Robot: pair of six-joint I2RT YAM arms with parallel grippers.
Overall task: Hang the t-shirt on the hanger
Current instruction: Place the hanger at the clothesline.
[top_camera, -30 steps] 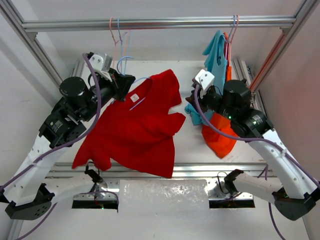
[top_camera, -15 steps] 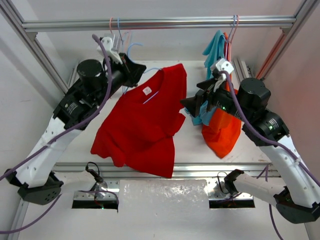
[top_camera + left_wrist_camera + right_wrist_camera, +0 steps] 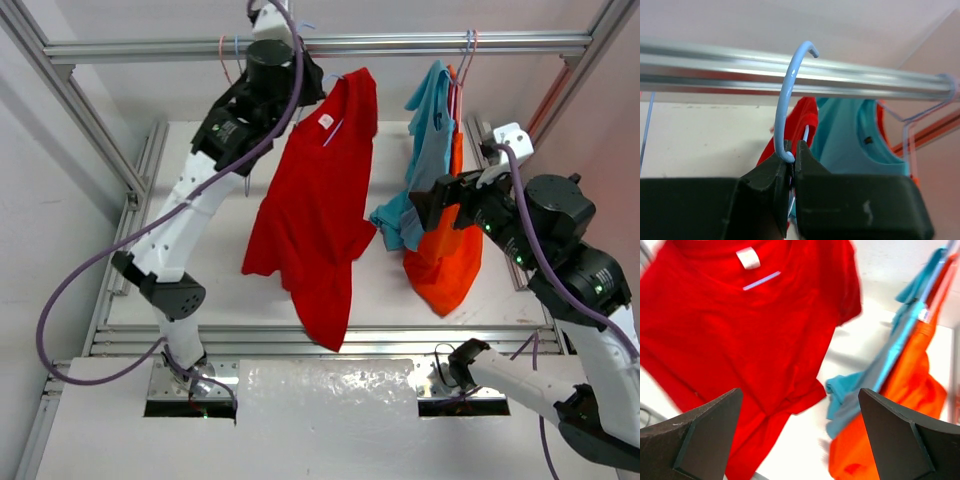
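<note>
The red t-shirt hangs full length from the light-blue wire hanger, its collar and white label at the top. My left gripper is raised to the top rail and is shut on the base of the hanger's hook. The hook curves up in front of the metal rail; I cannot tell whether it rests on it. My right gripper stands to the right of the shirt, apart from it, with its jaws wide open and nothing between them.
A light blue shirt and an orange shirt hang at the rail's right end, close behind my right gripper. Pink and blue wire hangers hang at the left of the rail. Frame posts stand at both sides.
My left arm has moved the hanger and the t-shirt over to the rail. My right gripper has opened, let the shirt go and drawn back to the right.
</note>
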